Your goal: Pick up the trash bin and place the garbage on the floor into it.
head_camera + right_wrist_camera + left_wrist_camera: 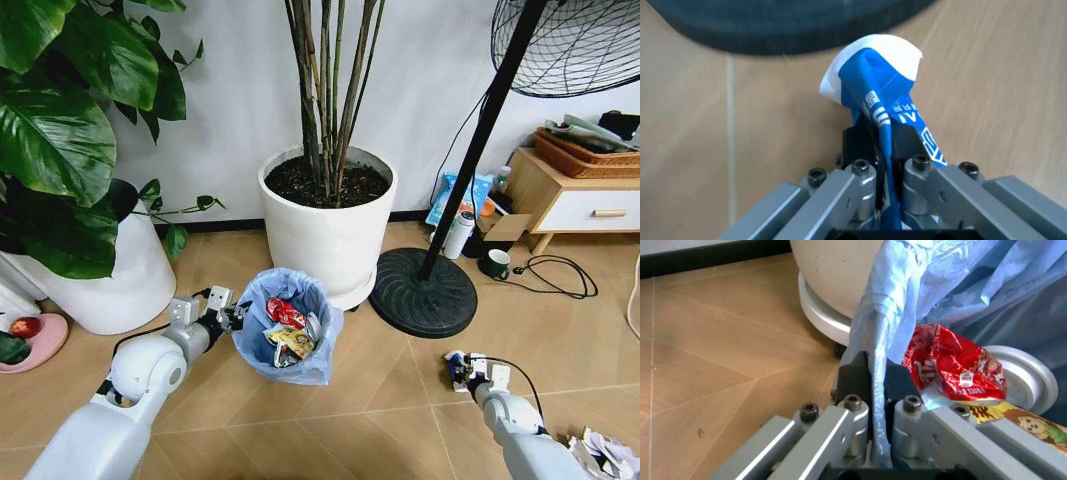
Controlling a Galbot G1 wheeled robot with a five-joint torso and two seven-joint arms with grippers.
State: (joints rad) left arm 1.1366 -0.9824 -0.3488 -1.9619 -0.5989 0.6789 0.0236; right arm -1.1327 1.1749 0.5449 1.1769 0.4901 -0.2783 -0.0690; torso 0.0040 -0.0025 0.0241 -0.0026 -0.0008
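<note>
**Clerk:** While the left gripper [226, 318] is entered, how does it stand?

**Keeper:** Fingers pinched shut on the rim and light blue liner of the trash bin [288, 325], on the bin's left side. The grip reads as holding the bin steady in place on the floor. The bin sits just before the white plant pot [330, 225].

**Clerk:** Contents of the bin?

**Keeper:** One crushed red drink can, one yellow printed wrapper [1013, 422], one white round lid [1027, 375].

**Clerk:** The right gripper [462, 370]?

**Keeper:** Low over the herringbone floor [380, 420], near the fan base [423, 290], fingers clamped on a blue-white packet [880, 85]. Crumpled white paper [605, 450] lies at the floor's near right corner, uncollected.
</note>
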